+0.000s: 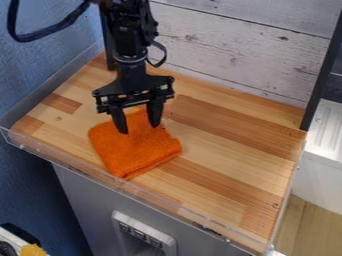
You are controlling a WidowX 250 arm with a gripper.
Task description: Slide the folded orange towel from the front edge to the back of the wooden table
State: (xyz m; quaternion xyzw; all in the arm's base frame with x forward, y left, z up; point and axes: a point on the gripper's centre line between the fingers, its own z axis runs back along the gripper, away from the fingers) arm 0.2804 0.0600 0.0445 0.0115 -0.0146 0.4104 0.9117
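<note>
The orange cloth point(132, 152) lies folded into a rough square on the left part of the wooden desk point(234, 132), one corner pointing towards the front edge. Above its back part hangs the black gripper point(139, 129), fingers spread well apart and pointing down, with orange fabric visible between them. Nothing is pinched; whether the tips touch the cloth or stop just above it, I cannot tell. The fingers and the gripper's body hide some of the cloth's back edge, so how its layers are folded there is hard to make out. The arm point(130, 47) is cut off by the top edge, a black cable point(50, 35) looping out to its left. A clear rim point(127, 187) runs along the desk's front, and whitewashed boards point(234, 50) stand behind. At the lower left corner, a yellow object point(32, 250) is cut off and unclear.
</note>
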